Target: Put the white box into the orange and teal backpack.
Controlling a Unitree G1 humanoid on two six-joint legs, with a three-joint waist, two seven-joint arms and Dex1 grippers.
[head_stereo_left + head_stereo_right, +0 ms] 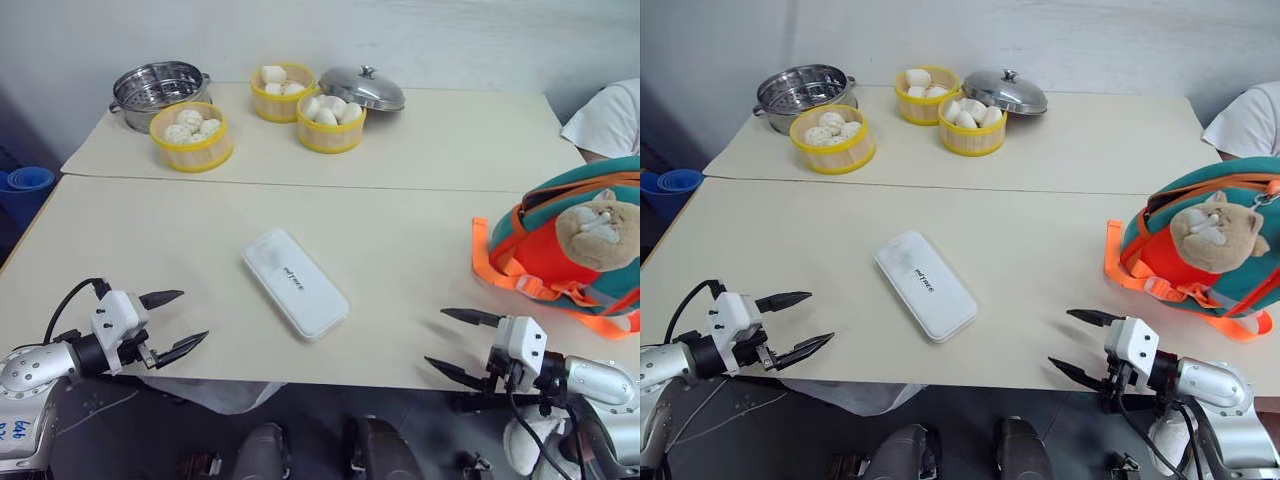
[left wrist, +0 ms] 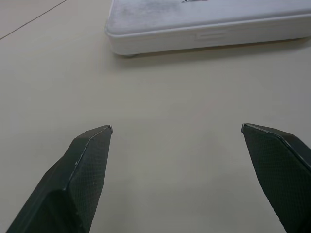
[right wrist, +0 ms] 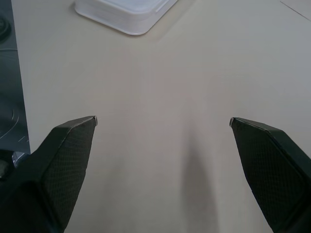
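Box (image 1: 294, 283) lies flat on the near table (image 1: 420, 270), roughly mid-table, long axis diagonal, dark lettering facing up. Nothing touching it.

Landmark = box:
- Left gripper (image 1: 177, 322): near-left of box, at the table's near edge, fingers spread wide, empty. It points toward the box; in the left wrist view the box's side wall (image 2: 204, 36) sits just ahead of the tips, with bare table between. No contact.
- Right gripper (image 1: 455, 342): near-right of box, also at the near edge, fingers spread wide, empty. The right wrist view shows the box corner (image 3: 124, 12) ahead, further off than on the left side.
- Backpack (image 1: 570, 245): well to the right of box, at the table's right edge, orange straps trailing onto the tabletop toward the box, plush head (image 1: 600, 228) on the front. Box is outside it, well apart.
- Far side of box, on the second table: three yellow steamers (image 1: 191, 135) with buns, steel pot (image 1: 158, 92) far-left, steel lid (image 1: 362, 88) just beside the rightmost steamer.
- Person's white sleeve (image 1: 608, 118): far-right of box, behind the backpack.
- Blue bowls (image 1: 22, 182): off the table, far-left of box.
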